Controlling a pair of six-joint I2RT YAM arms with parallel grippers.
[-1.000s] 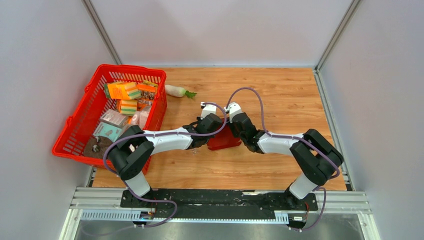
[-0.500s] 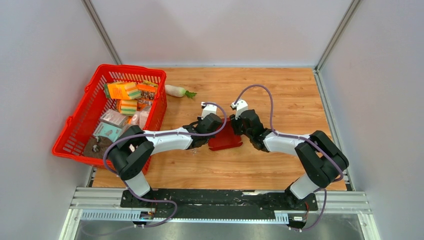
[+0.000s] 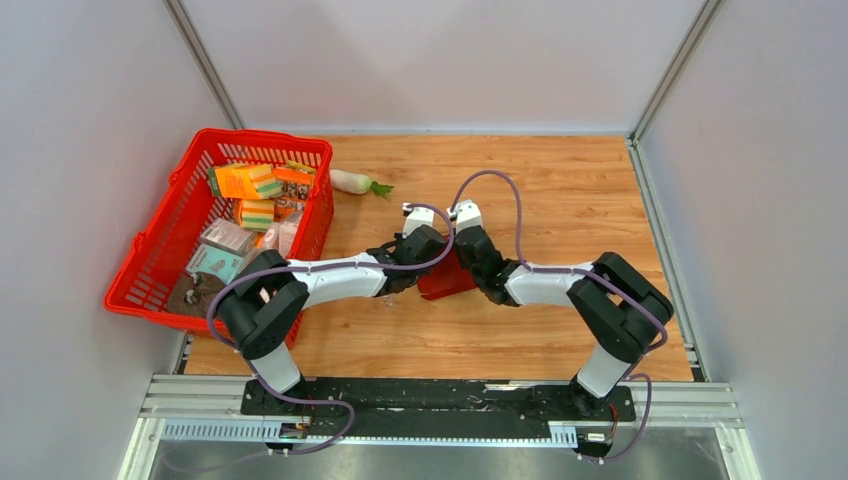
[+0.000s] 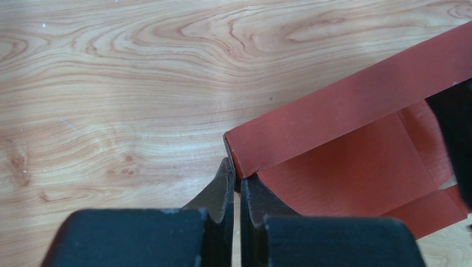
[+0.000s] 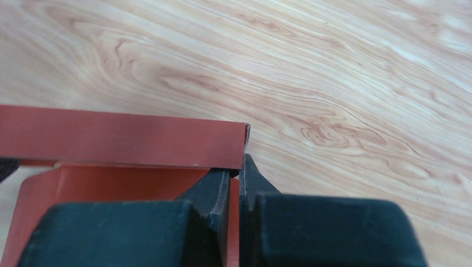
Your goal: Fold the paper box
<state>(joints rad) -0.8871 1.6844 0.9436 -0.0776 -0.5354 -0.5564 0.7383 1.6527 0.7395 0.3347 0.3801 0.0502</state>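
The dark red paper box (image 3: 445,281) lies on the wooden table between my two arms, partly hidden under them. In the left wrist view the box (image 4: 356,150) shows a raised wall and creased panels. My left gripper (image 4: 236,178) is shut on the wall's near corner. My left gripper (image 3: 425,262) meets the box from the left. In the right wrist view my right gripper (image 5: 236,175) is shut on the other end of the same raised wall of the box (image 5: 122,146). My right gripper (image 3: 468,258) comes in from the right.
A red mesh basket (image 3: 150,270) with orange packets (image 3: 245,180) and other small boxes stands at the left. A white radish (image 3: 352,181) lies behind the arms by the basket. Grey walls enclose the table at the back and both sides.
My right gripper drew back to the right and opened, then came back in and shut on the box wall. The left gripper kept its hold and did not move.
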